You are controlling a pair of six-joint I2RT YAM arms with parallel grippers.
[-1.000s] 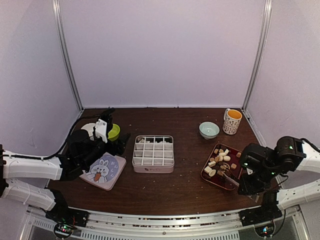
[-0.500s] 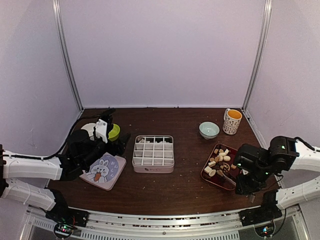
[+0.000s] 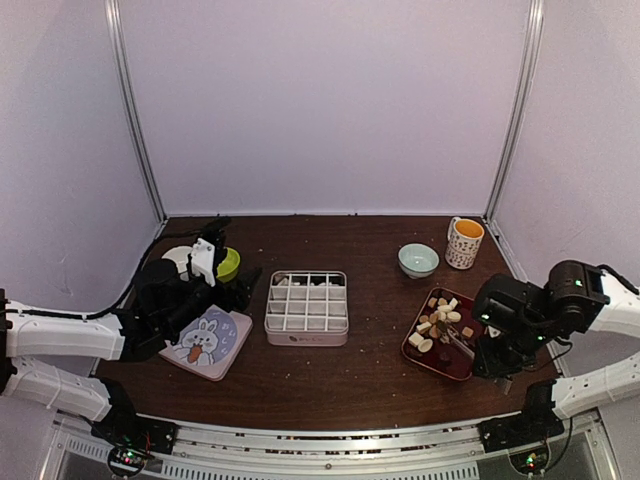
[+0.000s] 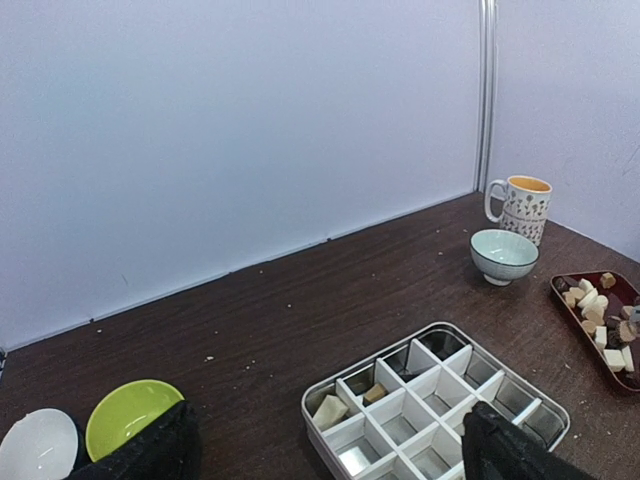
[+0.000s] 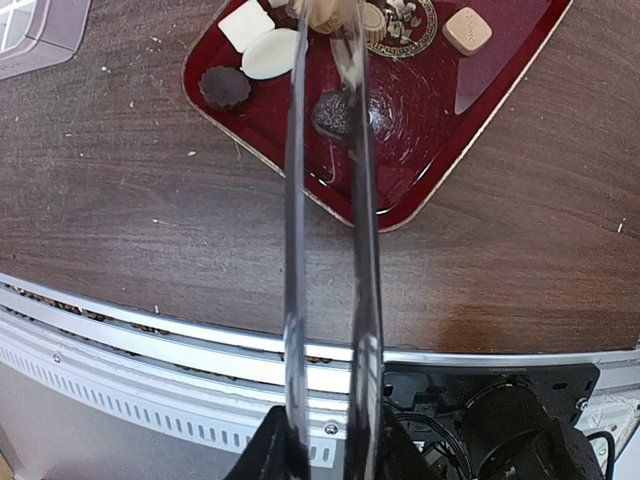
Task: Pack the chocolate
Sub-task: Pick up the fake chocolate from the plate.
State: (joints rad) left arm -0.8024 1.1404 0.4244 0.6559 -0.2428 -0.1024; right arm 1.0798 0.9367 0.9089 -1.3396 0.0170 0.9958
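Observation:
The chocolate [image 3: 437, 318] lies as small white, tan and dark pieces on a dark red tray [image 3: 459, 363] at the right. My right gripper [image 3: 492, 352] is shut on a pair of metal tongs [image 5: 325, 200], its fingers [image 5: 285, 450] squeezing the blades near the table's front edge. The tong tips reach over the tray [image 5: 430, 150] and stand close around a tan piece [image 5: 325, 10] at the picture's top edge. The white divided box [image 3: 307, 307] sits mid-table with two pieces [image 4: 332, 410] in its cells. My left gripper [image 4: 330, 460] hangs open just left of the box [image 4: 440, 400], holding nothing.
A patterned mug [image 3: 464, 242] and a pale blue bowl [image 3: 418, 260] stand behind the tray. A green bowl [image 4: 128, 417] and a white bowl [image 4: 38, 445] sit at the far left. The bunny-print lid [image 3: 207, 341] lies under my left arm. Crumbs dot the table.
The right arm has shifted the tongs farther over the tray, and the blades have drawn closer together. The left arm has not moved.

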